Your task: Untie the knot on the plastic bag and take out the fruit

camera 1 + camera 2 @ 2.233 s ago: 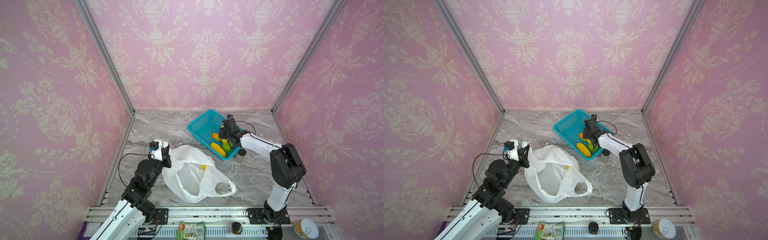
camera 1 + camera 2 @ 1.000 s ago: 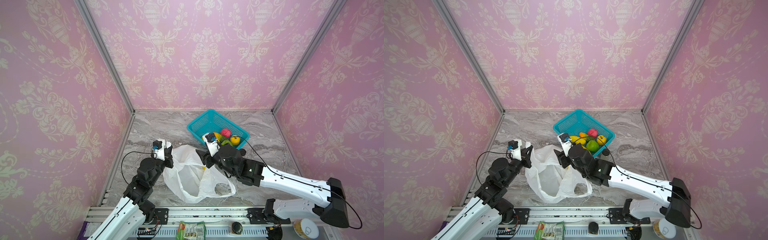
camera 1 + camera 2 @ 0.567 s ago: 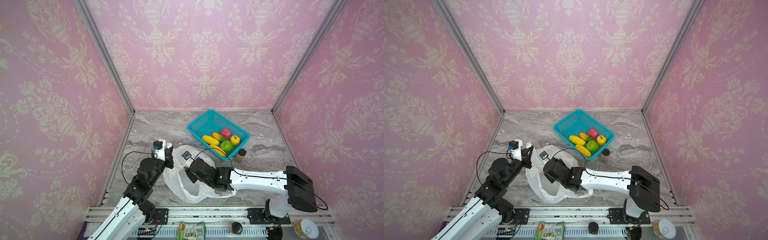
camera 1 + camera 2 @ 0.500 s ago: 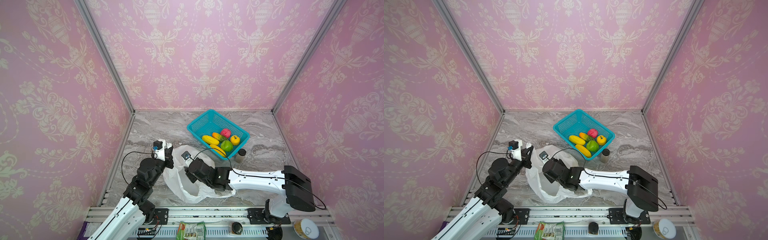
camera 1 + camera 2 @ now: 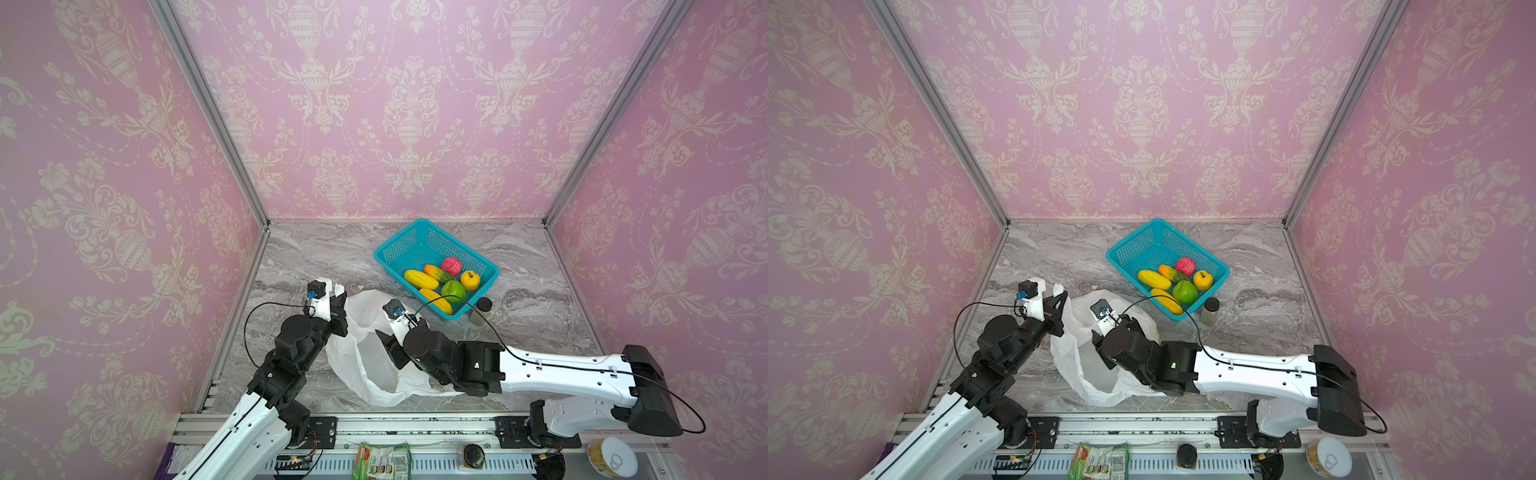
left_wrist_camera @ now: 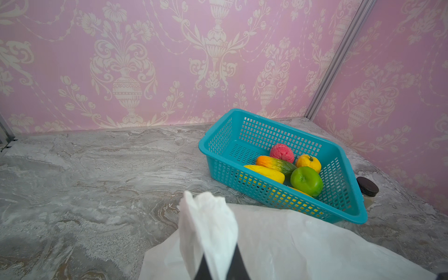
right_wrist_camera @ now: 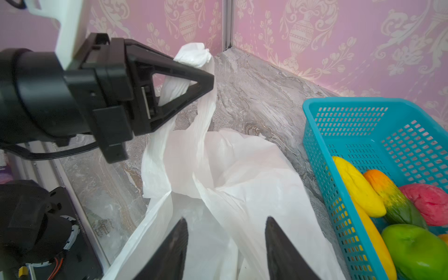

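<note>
Over the marbled tabletop, left end effector clamps the limp white plastic bag by its bunched handle, seemingly the surest hold; right end effector gapes.

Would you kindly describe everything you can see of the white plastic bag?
The plastic bag is thin, white, crinkly film, untied, lying slumped on the marble table beside the teal basket. Its mouth gapes open. The left claw is shut on one bunched loop handle, holding it raised; the right claw, open, points into the mouth.
</note>
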Action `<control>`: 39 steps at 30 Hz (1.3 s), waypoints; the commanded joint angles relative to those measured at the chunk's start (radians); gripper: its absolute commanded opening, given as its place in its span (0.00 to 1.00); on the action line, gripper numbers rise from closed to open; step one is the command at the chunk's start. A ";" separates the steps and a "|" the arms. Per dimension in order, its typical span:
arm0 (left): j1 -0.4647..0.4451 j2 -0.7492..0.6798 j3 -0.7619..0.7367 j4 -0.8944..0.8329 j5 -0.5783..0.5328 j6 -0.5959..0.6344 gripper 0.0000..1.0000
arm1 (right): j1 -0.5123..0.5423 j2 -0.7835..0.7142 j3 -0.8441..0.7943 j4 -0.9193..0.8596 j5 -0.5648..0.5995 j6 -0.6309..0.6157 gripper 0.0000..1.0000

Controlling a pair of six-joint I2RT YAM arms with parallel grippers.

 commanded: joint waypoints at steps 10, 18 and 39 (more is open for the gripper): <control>-0.003 -0.022 0.024 0.007 0.005 0.045 0.00 | 0.034 0.160 0.015 -0.230 0.003 0.199 0.34; -0.003 -0.047 0.023 0.006 -0.008 0.039 0.00 | -0.002 0.398 0.085 -0.325 0.031 0.321 0.38; -0.004 -0.524 0.075 -0.254 -0.342 0.097 0.00 | -0.136 0.693 0.655 -0.353 0.223 -0.011 0.72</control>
